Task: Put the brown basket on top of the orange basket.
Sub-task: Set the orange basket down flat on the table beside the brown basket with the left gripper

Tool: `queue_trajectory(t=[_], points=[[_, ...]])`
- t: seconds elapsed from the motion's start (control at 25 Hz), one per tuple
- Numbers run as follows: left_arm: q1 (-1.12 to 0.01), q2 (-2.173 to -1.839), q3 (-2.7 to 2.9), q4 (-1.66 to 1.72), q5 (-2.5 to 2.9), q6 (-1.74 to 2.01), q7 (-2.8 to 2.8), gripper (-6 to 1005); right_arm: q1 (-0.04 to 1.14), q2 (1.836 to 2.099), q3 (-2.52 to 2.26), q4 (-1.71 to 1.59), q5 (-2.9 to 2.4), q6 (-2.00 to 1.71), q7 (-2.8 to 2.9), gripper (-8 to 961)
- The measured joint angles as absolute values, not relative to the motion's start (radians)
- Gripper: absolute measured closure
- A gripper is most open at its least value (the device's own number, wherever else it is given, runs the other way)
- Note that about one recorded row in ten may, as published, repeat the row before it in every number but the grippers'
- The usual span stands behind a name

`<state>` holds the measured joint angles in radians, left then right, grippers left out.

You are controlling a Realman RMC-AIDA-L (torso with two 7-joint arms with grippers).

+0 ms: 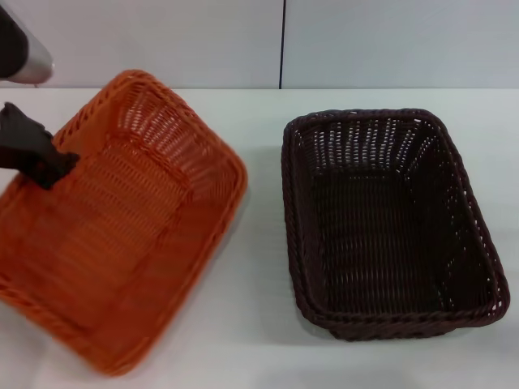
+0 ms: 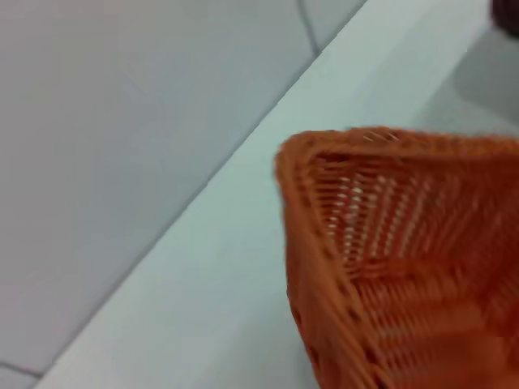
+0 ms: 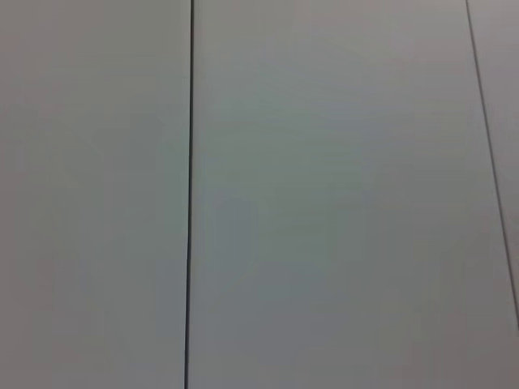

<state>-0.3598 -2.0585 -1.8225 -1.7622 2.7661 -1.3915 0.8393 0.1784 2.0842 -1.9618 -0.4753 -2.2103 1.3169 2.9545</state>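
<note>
The orange basket (image 1: pixel 130 235) is on the left of the white table, turned at an angle and tilted, with its left side raised off the table. My left gripper (image 1: pixel 50 168) is at its left rim and looks shut on that rim. A corner of the orange basket (image 2: pixel 389 267) also shows in the left wrist view. The brown basket (image 1: pixel 381 227) sits flat and empty on the right of the table, apart from the orange one. My right gripper is out of view; its wrist view shows only wall.
The white table (image 1: pixel 259 243) has a bare strip between the two baskets. A grey panelled wall (image 1: pixel 365 40) stands behind the table's far edge. The left arm (image 1: pixel 20 49) comes in at the top left.
</note>
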Motion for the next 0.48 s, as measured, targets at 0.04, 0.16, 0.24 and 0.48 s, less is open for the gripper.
queue_trajectory(t=[0.04, 0.16, 0.24, 0.48], points=[[-0.36, -2.058, -1.837, -1.781, 2.75, -1.412, 0.875, 745, 0.176, 2.085, -1.962, -0.475, -2.21, 1.321, 2.954, 256], [-0.36, -2.056, -1.854, -1.837, 2.731, -1.471, 0.984, 774, 0.172, 2.086, -1.962, -0.478, -2.21, 1.328, 2.954, 257], [-0.367, -2.056, -1.864, -1.866, 2.73, -1.506, 1.045, 795, 0.172, 2.086, -1.963, -0.48, -2.21, 1.332, 2.954, 256], [-0.405, -2.056, -1.899, -1.932, 2.697, -1.601, 1.14, 822, 0.17, 2.086, -1.975, -0.487, -2.21, 1.335, 2.954, 256]])
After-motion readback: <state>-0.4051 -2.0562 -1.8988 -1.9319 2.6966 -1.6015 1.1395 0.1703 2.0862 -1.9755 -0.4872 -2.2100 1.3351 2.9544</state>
